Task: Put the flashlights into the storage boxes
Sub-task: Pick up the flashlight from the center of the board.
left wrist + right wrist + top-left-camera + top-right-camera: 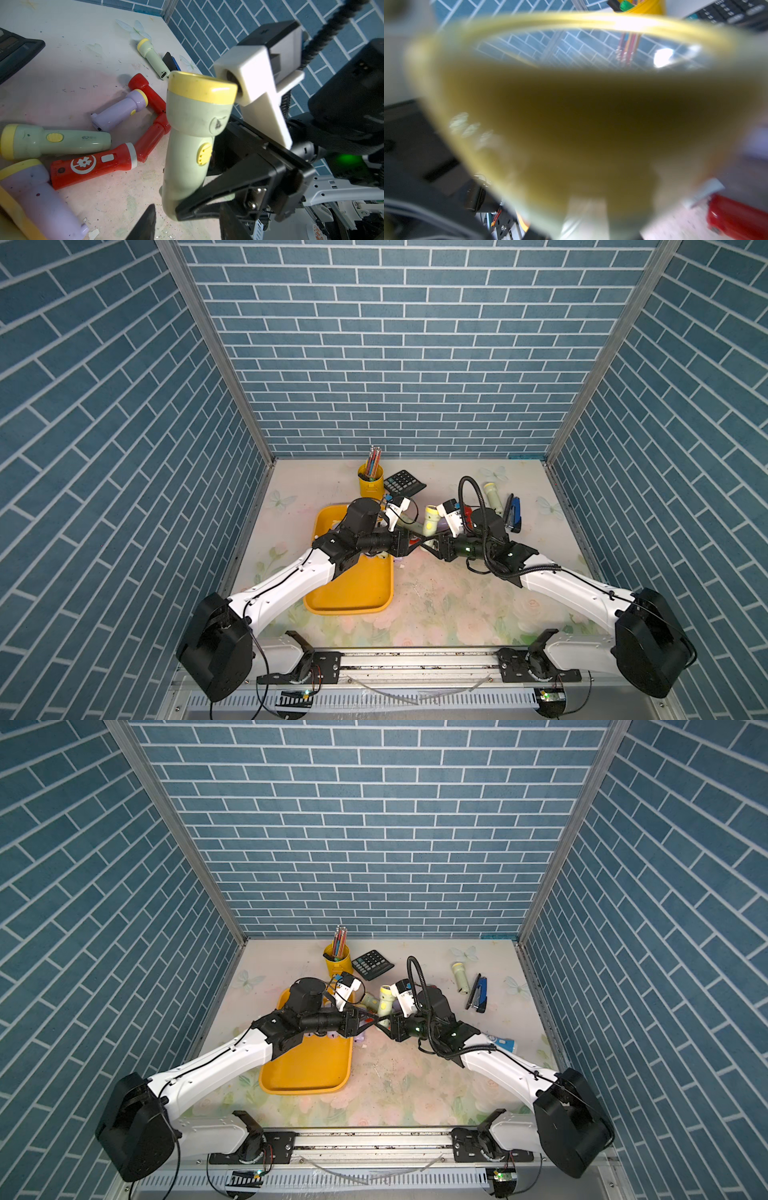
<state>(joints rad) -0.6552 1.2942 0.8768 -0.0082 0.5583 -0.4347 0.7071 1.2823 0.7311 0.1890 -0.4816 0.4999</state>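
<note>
My right gripper is shut on the tail of a pale green flashlight with a yellow head, holding it upright above the table's middle. Its head fills the right wrist view. My left gripper stands open around that tail, and a gap shows beside one finger. Several flashlights lie loose on the table: pale green, red, lilac, and a far pale green one. The orange-yellow storage box lies under my left arm.
At the back stand a yellow pencil cup and a black calculator. A blue-black stapler lies at the right, near the far flashlight. A blue flashlight shows behind my right arm. Brick-patterned walls close three sides.
</note>
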